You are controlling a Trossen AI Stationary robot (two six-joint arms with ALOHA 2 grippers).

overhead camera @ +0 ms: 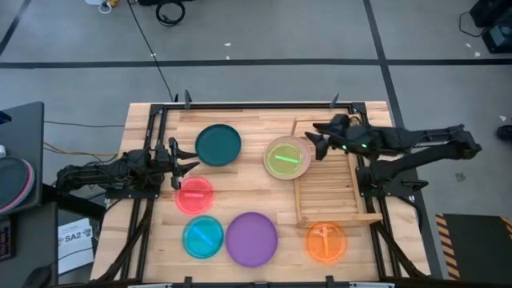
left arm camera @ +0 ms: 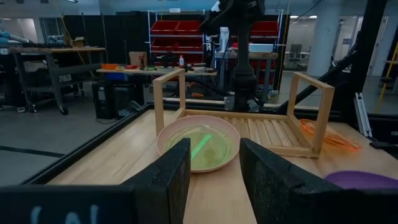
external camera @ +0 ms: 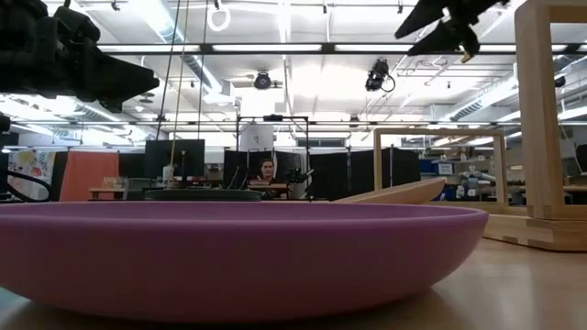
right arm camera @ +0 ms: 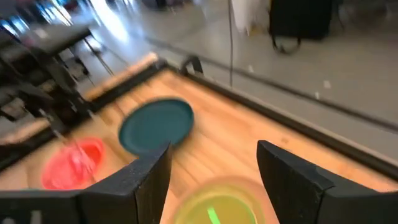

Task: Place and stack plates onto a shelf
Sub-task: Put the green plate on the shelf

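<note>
The pale pink plate holds the smaller green plate and sits at the far left corner of the light-wood shelf. In the low view the pink plate tilts, its right side seemingly up on the shelf's rail. My right gripper hovers open just above and beyond that pair, which also show in its wrist view. My left gripper is open and raised between the dark teal plate and the red-pink plate. From its wrist view it faces the pink plate.
The cyan plate, purple plate and orange plate lie flat along the near edge. The orange one sits just before the shelf's near rail. The shelf's slatted base holds nothing. Black frame rails border the tabletop.
</note>
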